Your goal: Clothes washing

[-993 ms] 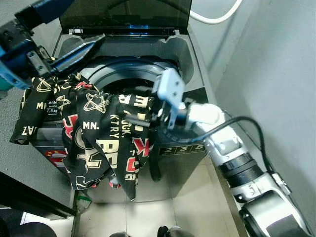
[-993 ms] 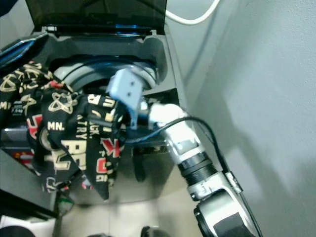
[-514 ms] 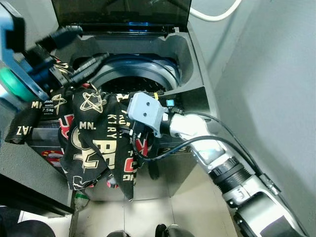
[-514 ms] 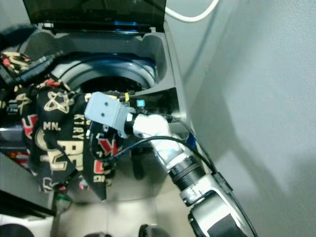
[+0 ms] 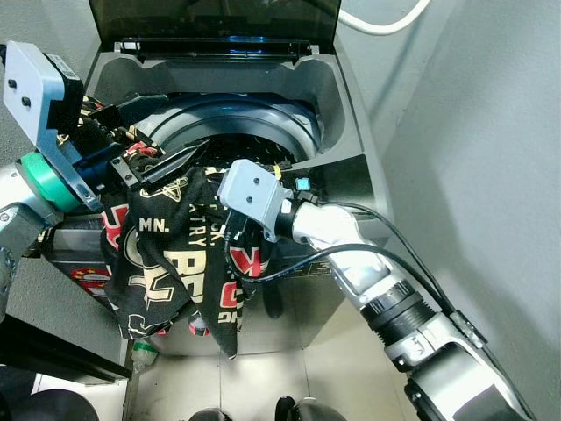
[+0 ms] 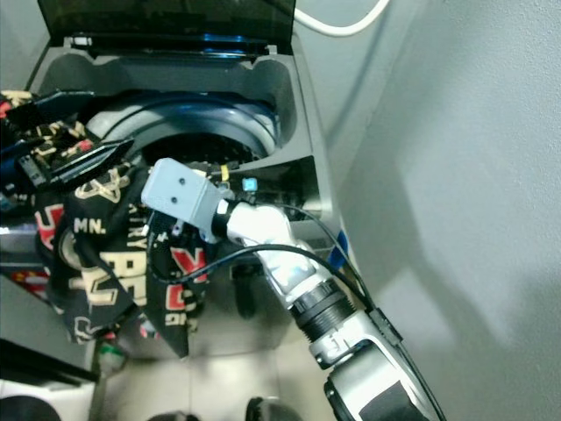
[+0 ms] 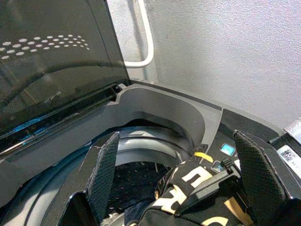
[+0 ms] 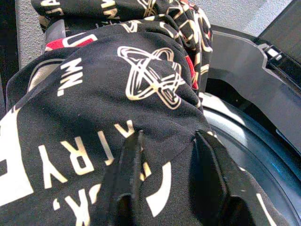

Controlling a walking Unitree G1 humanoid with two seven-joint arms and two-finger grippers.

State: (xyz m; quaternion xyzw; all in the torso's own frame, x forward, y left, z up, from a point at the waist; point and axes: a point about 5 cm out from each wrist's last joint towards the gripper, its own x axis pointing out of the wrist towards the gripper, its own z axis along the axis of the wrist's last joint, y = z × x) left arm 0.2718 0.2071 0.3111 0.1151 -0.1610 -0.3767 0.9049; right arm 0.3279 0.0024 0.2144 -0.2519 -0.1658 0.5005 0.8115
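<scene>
A black garment [image 5: 180, 254] with cream and red lettering lies over the front rim of the top-loading washing machine [image 5: 337, 105] and hangs down its front. My right gripper [image 8: 167, 141] presses into the garment's upper part at the front rim, with a fold of cloth bunched between its fingers [image 8: 129, 174]. Its wrist camera box [image 5: 250, 195] sits just above the cloth. My left gripper [image 7: 178, 179] hovers over the garment's left top edge at the tub rim, open, its fingers [image 5: 171, 162] pointing toward the drum [image 5: 259, 140].
The dark lid [image 5: 219, 17] stands upright at the back. A white hose [image 5: 386, 31] runs along the grey wall [image 5: 473, 132] close on the right. A panel with a small blue light [image 5: 302, 184] lies beside the drum. Tiled floor [image 5: 289, 377] lies below.
My left arm has come down over the garment at the tub rim. My right gripper has moved left and down, into the cloth at the front rim.
</scene>
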